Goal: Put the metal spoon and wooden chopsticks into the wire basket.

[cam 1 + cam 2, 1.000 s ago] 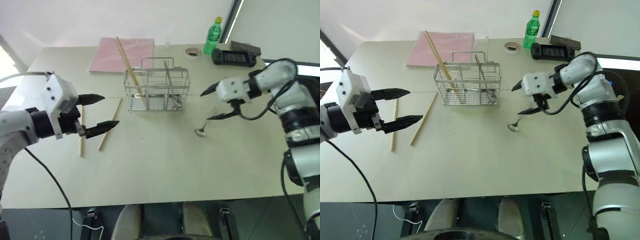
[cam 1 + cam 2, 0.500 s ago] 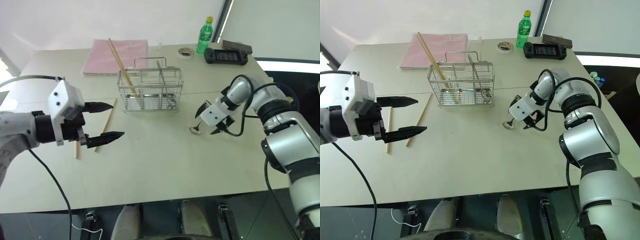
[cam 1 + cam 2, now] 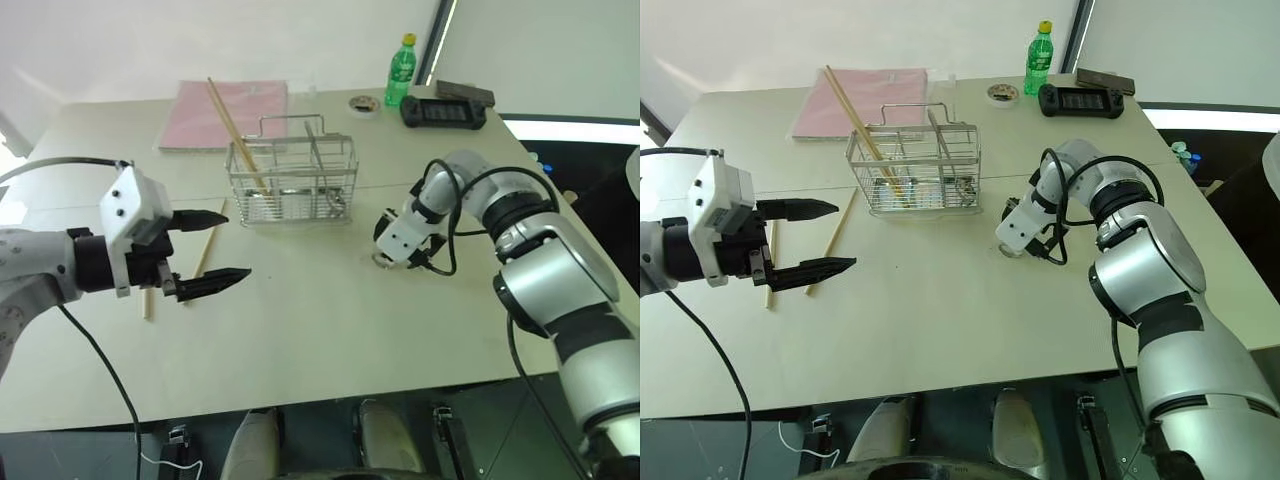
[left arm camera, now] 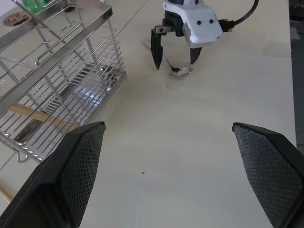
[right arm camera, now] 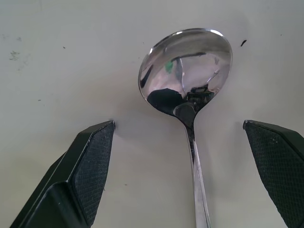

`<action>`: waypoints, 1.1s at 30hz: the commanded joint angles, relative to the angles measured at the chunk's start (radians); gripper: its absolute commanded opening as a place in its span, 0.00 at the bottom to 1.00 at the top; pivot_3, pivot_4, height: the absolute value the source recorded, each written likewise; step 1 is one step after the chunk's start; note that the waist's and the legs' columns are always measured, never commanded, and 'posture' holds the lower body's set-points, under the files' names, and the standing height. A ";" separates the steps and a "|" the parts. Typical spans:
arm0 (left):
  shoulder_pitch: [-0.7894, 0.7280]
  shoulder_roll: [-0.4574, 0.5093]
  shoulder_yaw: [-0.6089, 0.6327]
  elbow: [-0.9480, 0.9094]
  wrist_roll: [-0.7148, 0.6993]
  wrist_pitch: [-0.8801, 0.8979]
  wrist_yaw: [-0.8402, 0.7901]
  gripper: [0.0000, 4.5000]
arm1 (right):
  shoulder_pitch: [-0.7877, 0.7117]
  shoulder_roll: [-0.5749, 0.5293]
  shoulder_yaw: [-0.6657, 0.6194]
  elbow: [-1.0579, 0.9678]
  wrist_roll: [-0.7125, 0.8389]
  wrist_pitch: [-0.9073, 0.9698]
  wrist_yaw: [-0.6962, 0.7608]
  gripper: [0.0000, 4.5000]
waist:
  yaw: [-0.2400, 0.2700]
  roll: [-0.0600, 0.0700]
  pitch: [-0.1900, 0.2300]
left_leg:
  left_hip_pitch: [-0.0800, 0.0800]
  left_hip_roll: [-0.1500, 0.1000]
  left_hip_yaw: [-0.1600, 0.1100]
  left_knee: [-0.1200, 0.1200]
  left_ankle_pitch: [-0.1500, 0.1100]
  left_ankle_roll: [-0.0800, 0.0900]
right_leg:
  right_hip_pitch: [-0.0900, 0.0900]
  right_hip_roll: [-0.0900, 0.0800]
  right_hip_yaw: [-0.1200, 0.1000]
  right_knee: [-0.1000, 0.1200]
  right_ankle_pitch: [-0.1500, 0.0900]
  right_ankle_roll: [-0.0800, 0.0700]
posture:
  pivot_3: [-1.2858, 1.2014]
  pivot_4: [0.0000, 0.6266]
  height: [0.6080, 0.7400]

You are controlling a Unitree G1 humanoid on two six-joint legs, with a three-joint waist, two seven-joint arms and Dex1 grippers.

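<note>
Two open hands: right hand (image 4: 174, 58) straddles the metal spoon (image 5: 186, 76) at center frame; left hand (image 3: 204, 251) hovers empty at left above the tabletop (image 3: 330, 330).

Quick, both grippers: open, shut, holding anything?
Left gripper: open, empty, above the table.
Right gripper: open, straddling the metal spoon, not gripping it.

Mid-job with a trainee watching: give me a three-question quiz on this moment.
1. True or false: the right gripper has closed on the shiny metal spoon.
2. How many light wooden chopsticks lie flat on the table?
A) none B) two C) four
3. Fill in: two wooden chopsticks lean inside the silver ______.

Key
1. False; open, fingers either side of the spoon.
2. B
3. wire basket
</note>
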 commanded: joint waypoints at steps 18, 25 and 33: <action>-0.082 0.000 -0.005 0.022 -0.023 -0.017 0.045 1.00 | 0.019 0.028 -0.029 0.009 0.020 -0.031 0.018 0.00 | 0.001 -0.002 -0.001 | 0.011 0.001 0.001 -0.002 -0.001 -0.002 | 0.005 0.001 0.002 0.007 -0.002 -0.001 | 0.52 0.24 0.86; -0.129 -0.005 -0.022 0.076 0.007 -0.040 0.043 1.00 | 0.073 0.023 -0.211 -0.074 0.304 -0.016 0.257 0.00 | 0.002 -0.002 0.000 | 0.011 0.001 0.001 -0.002 -0.001 -0.002 | 0.006 0.001 0.002 0.007 -0.001 -0.001 | 0.52 0.24 0.86; -0.198 -0.012 -0.037 0.180 0.069 -0.090 0.029 1.00 | 0.301 -0.114 -0.340 -0.960 1.039 0.976 0.328 0.00 | 0.019 0.000 0.002 | 0.010 0.002 0.001 -0.001 -0.001 -0.002 | 0.005 0.001 0.002 0.007 -0.001 -0.001 | 0.52 0.24 0.86</action>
